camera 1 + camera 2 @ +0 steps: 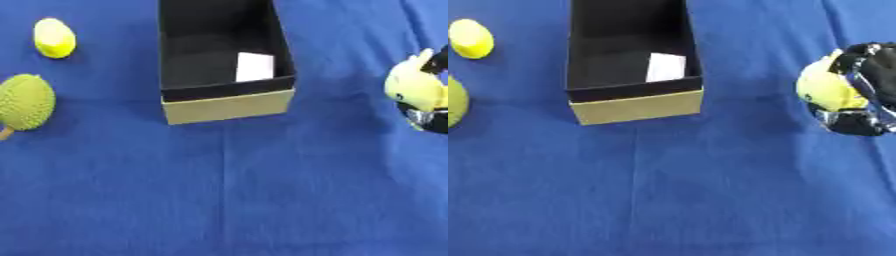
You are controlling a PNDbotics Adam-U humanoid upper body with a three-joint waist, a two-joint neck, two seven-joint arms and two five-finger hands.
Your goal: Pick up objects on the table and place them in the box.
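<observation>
In my left eye view, the open tan cardboard box with a black lining (226,65) stands on the blue cloth-covered worktop (262,190), near the far middle. Inside it lies one white rectangular card (255,67), toward the right front corner of its floor. To the left, well apart from the box, sit a small yellow lemon-shaped fruit (54,38) and, nearer to me, a green spiky durian-like fruit (25,102). At the right edge a pale yellow plush toy (413,86) shows, with black fingers around it.

In my right eye view, my right hand (866,85) is curled round the yellow toy, gripping it well right of the box. My left hand shows nowhere.
</observation>
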